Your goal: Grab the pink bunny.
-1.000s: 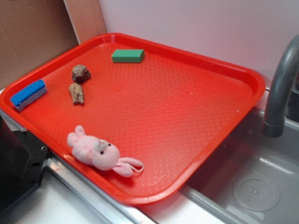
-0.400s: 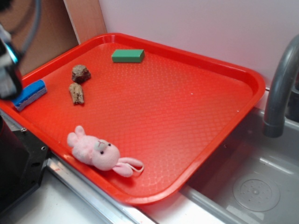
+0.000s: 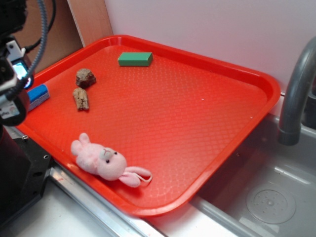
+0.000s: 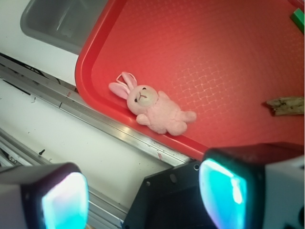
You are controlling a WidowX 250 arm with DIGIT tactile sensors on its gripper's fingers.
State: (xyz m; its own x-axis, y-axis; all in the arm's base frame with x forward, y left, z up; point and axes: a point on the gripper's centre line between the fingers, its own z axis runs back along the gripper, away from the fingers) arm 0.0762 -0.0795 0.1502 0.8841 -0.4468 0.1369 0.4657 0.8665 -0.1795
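The pink bunny (image 3: 107,162) lies on its back against the near rim of the red tray (image 3: 197,128), ears pointing right. In the wrist view the pink bunny (image 4: 152,107) rests by the tray's (image 4: 90,52) lower edge, well ahead of my fingers. My gripper (image 3: 14,81) hangs at the far left of the exterior view, above the tray's left corner and apart from the bunny. In the wrist view the gripper (image 4: 143,200) is open, its two teal pads wide apart with nothing between them.
On the tray sit a green block (image 3: 135,59), two brown lumps (image 3: 85,78) (image 3: 81,98) and a blue sponge (image 3: 37,95) partly behind the gripper. A sink basin (image 3: 266,197) and grey faucet (image 3: 296,94) stand to the right. The black robot base (image 3: 17,182) is bottom left.
The gripper has come into the exterior view from the upper left and moved down and right over the tray's left corner, now partly covering the blue sponge. The bunny has not moved.
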